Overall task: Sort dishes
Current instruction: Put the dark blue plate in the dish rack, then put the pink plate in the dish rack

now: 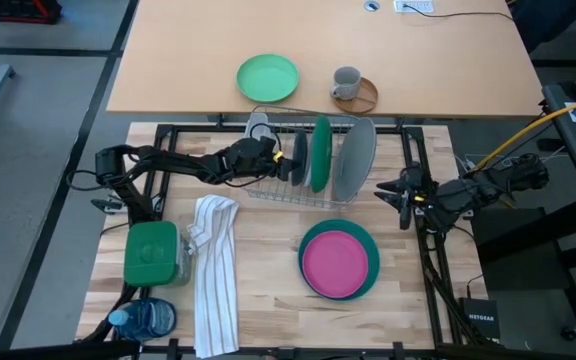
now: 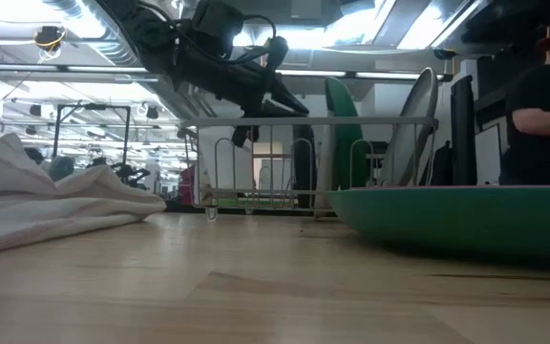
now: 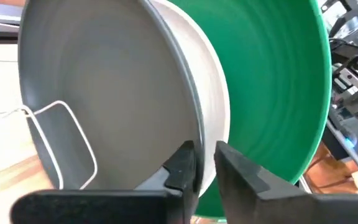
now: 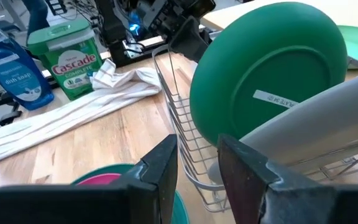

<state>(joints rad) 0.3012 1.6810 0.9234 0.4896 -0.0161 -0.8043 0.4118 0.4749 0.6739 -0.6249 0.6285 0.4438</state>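
**Clerk:** As the rack (image 1: 268,185) is your reference, what stands in it?

**Inspector:** Five dishes, all on edge in the slots, a pale one at the left end. The charcoal plate (image 1: 298,158) is near the rack's middle. A white plate is next to it, then the green plate. The grey plate (image 1: 356,160) is at the right end, leaning away from the others.

**Clerk:** And the left gripper (image 1: 280,160)?

**Inspector:** It is over the rack's left half, set across the charcoal plate's rim. Whether it pinches that rim or has let go, I cannot tell.

**Clerk:** The right gripper (image 1: 400,192)?

**Inspector:** It is just off the rack's right end and pointed toward it. Its jaws are parted with nothing between them.

**Clerk:** Any plates outside the rack?

**Inspector:** A light green one on the far table, and two stacked flat on the table on the robot's side of the rack, below its right half. The pink plate (image 1: 334,262) lies on the teal plate (image 1: 371,262).
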